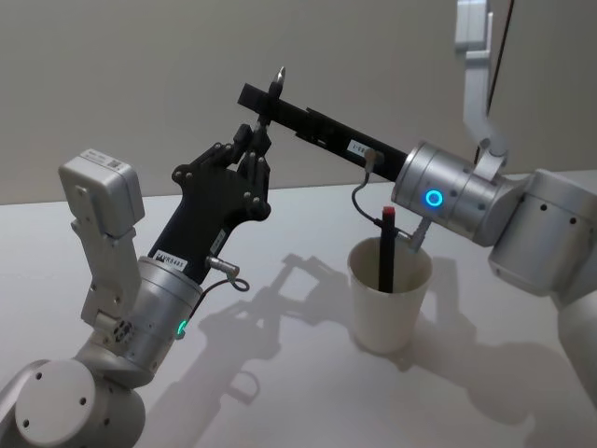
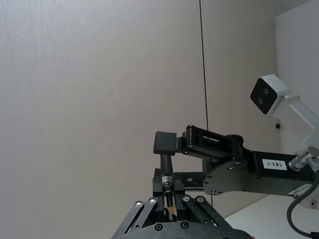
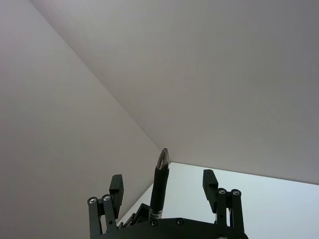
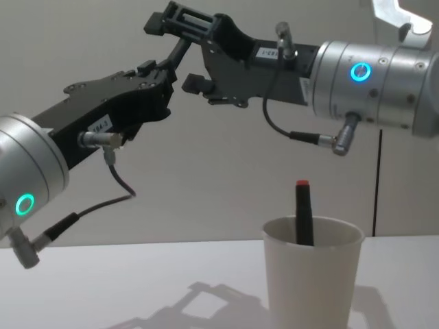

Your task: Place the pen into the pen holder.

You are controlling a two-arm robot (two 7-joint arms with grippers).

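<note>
Pen holder (image 1: 384,313) (image 4: 312,281): white paper cup with rolled rim, stood on the table (image 1: 485,392) at right. One black pen with a red end (image 1: 386,252) (image 4: 303,216) is held inside it, leaning on the rim.

The pen (image 1: 277,82) (image 3: 158,191) (image 2: 169,196) is seen high above the table, left of and beyond the cup, roughly upright. Black barrel, silver tapered tip up, pale label band low on the barrel.

It is pinched at its lower end by the left gripper (image 1: 256,140) (image 2: 169,209). Right gripper (image 1: 266,103) (image 3: 162,179) is reached in from the right with its fingers (image 3: 116,186) spread either side of the tip, no contact seen.
</note>
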